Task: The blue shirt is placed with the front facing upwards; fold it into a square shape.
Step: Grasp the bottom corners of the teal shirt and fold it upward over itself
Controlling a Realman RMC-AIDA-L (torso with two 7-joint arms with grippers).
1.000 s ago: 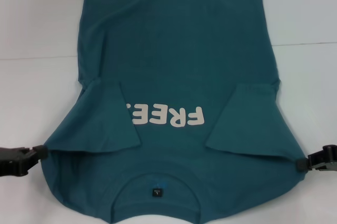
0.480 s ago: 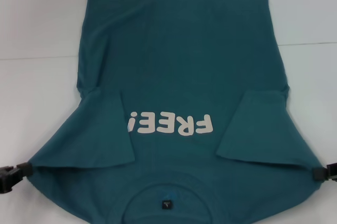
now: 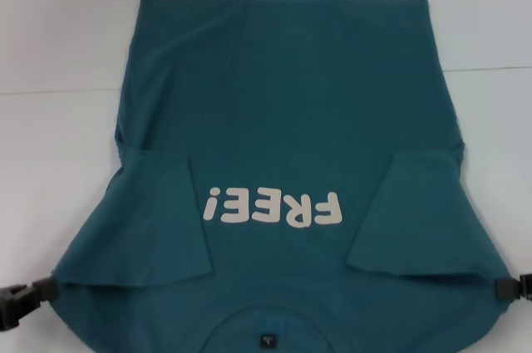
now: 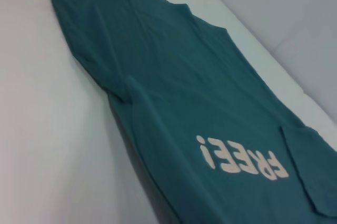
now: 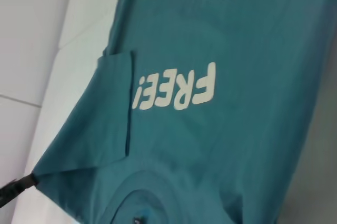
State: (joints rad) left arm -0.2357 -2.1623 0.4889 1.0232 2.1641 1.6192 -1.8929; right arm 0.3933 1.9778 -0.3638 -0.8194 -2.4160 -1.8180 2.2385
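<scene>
Underneath, white table (image 3: 66, 162) bearing blue shirt (image 3: 283, 120).

The large short-sleeved cotton T-shirt (image 3: 283, 104) was a plain dark teal-blue, unpatterned except for white block "FREE!" lettering (image 3: 273, 207) across its chest. A small dark label (image 3: 268, 340) sat inside the collar. The table surface (image 3: 58, 46) was white.

The blue shirt (image 3: 291, 120) lies front-up, both sleeves folded inward, white "FREE!" lettering showing, collar at 6 o'clock.
</scene>
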